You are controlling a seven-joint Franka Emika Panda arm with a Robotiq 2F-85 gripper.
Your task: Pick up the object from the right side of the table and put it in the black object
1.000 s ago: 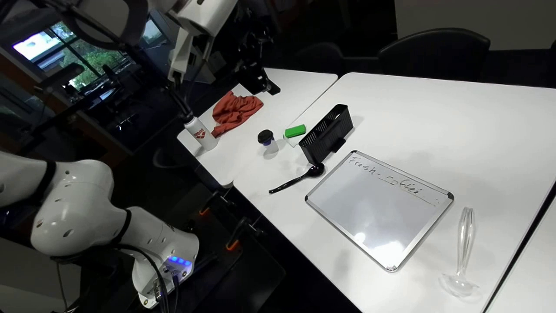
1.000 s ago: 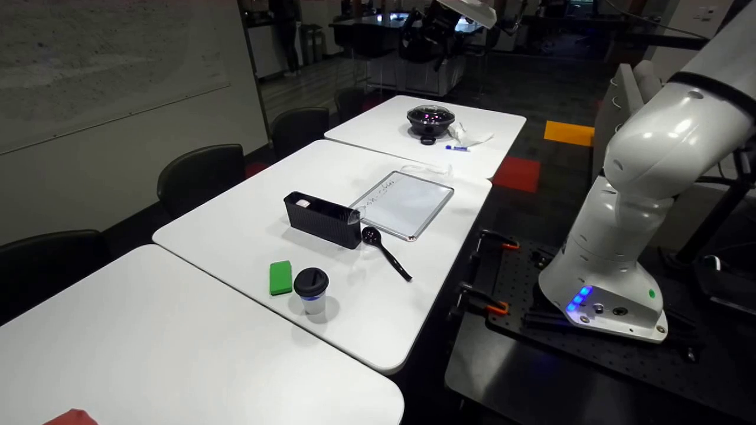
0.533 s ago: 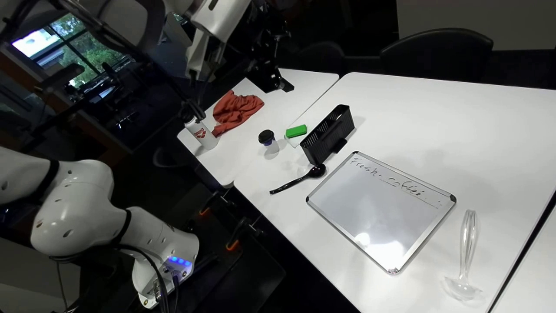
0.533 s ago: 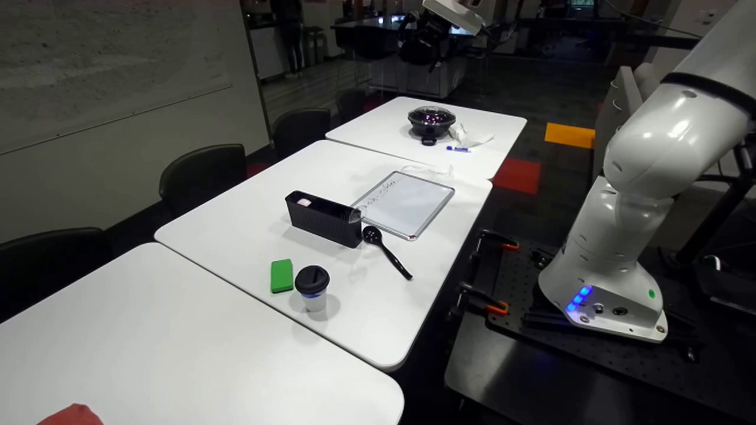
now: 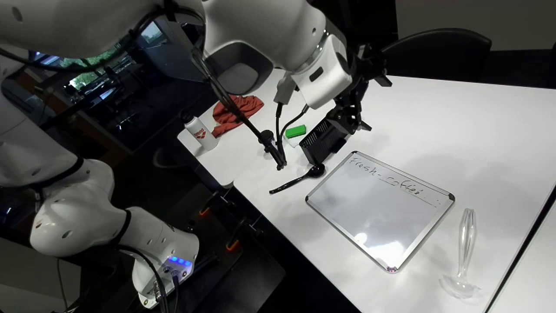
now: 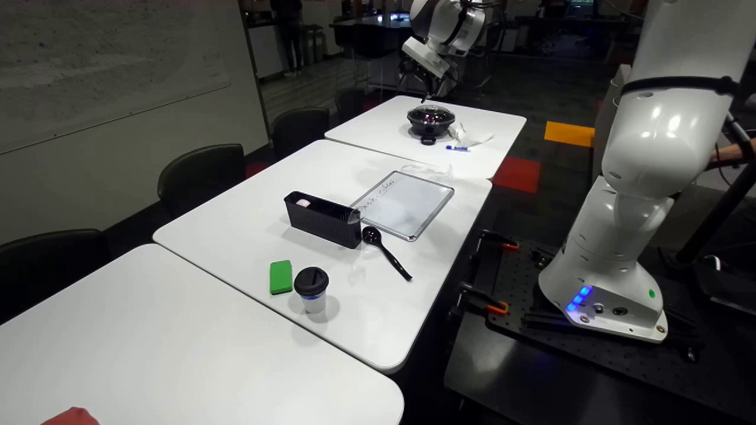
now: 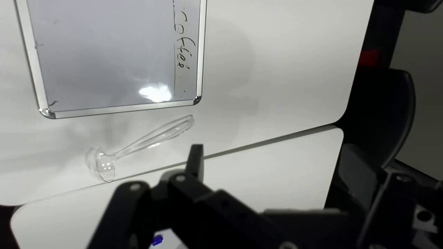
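Observation:
A clear, colourless ladle-like vessel (image 5: 466,234) lies on the white table beside the whiteboard; it also shows faintly in an exterior view (image 6: 430,170) and at left in the wrist view (image 7: 152,140). The black slotted box (image 5: 321,145) stands on the table past the whiteboard's other end; it shows whole in an exterior view (image 6: 322,223). My gripper (image 5: 375,104) is high above the table, with its fingers wide apart and nothing between them. It overlaps the box's far end there. In the wrist view the gripper (image 7: 273,166) is open, to the right of the vessel.
The whiteboard (image 5: 382,208) lies between box and vessel. A black spoon (image 5: 306,176), a green block (image 6: 280,277) and a lidded cup (image 6: 312,289) are near the box. A black bowl (image 6: 431,122) and a blue marker (image 6: 458,149) sit on the farther table.
In an exterior view the arm and gripper have swung right across the table, now covering the box's far end. The gripper stays open. The vessel and box have not moved.

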